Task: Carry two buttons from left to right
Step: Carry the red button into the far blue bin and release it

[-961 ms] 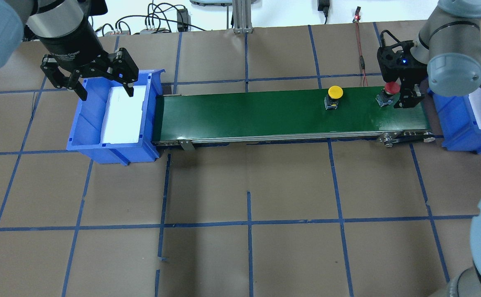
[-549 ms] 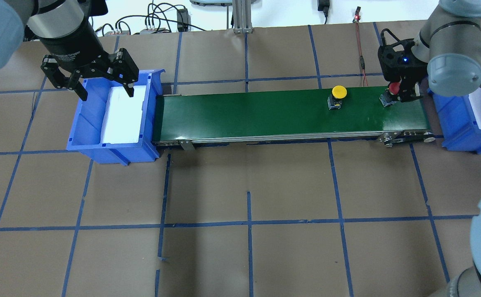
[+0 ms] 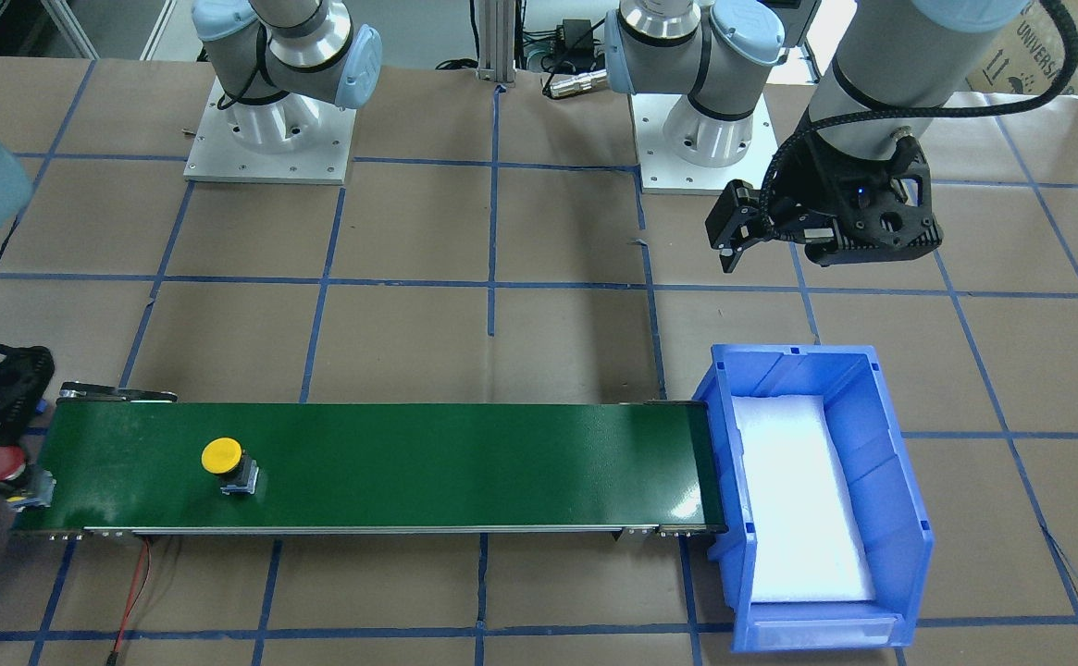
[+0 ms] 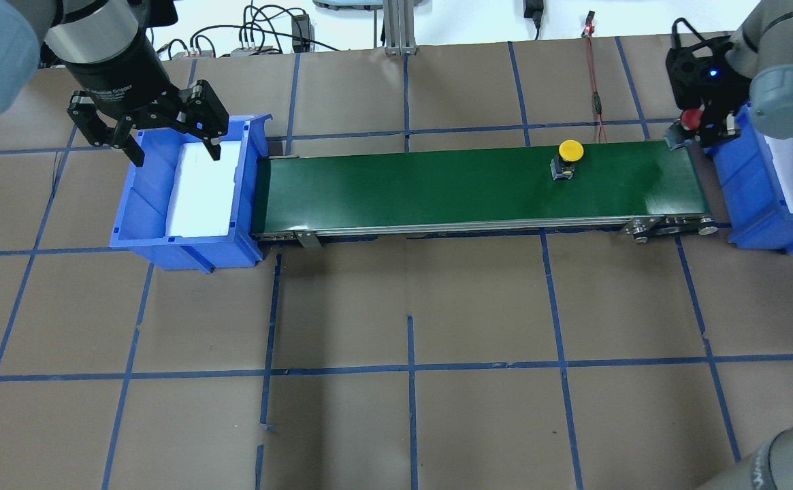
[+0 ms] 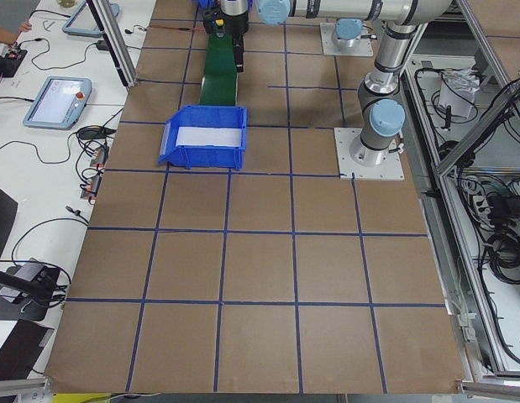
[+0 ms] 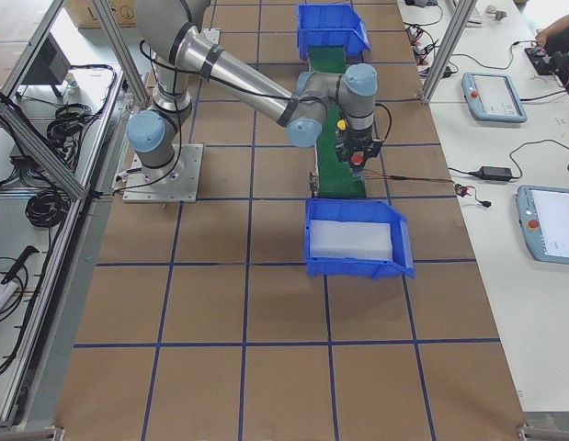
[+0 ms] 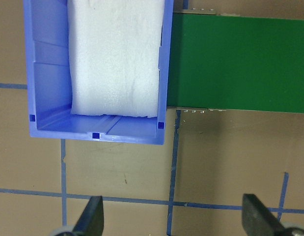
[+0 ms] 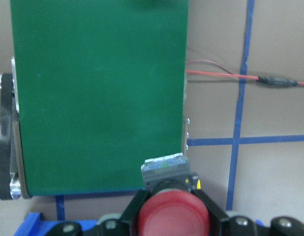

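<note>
Beside the belt (image 4: pixel 437 184), right pincer (image 8: pixel 171 209) grips red button (image 4: pixel 691 118).

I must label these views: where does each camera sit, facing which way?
Front-facing: across the table, facing the arm bases.
Overhead: behind the robot, down onto the conveyor belt; left gripper.
Exterior left: table's end, along it; left arm nearer.
Exterior right: opposite end; right arm nearer.
Left wrist: down on the blue bin; own fingertips.
Right wrist: down past right gripper, holding red button.
Shared: yellow button, front-facing and overhead.
</note>
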`<state>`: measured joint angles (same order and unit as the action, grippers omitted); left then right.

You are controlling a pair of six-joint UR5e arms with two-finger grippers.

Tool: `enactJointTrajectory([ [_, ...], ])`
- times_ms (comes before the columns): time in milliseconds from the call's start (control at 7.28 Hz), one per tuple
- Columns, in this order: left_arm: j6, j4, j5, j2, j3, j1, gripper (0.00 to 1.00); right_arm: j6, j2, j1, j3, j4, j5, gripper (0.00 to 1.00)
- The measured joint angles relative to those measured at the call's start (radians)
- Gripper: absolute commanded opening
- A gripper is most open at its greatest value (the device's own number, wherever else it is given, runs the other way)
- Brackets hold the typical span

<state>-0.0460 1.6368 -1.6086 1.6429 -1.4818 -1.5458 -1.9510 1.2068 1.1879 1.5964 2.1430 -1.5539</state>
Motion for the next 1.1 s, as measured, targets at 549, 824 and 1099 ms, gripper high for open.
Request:
enactJointTrajectory([
  [549, 0.0, 0.0, -0.002, -0.001, 0.0, 0.001, 1.0, -0.16, -0.1, -0.119, -0.28, -0.218, 0.045, 0.07],
  [824, 0.0, 0.0, -0.001, -0.001, 0.001, 0.0, 1.0, -0.309, -0.166, -0.191, -0.309, -0.204, 0.043, 0.08],
  [1099, 0.0, 0.0, -0.002, -0.002, 0.001, 0.0, 1.0, -0.382, -0.205, -0.256, -0.286, -0.189, 0.034, 0.09],
])
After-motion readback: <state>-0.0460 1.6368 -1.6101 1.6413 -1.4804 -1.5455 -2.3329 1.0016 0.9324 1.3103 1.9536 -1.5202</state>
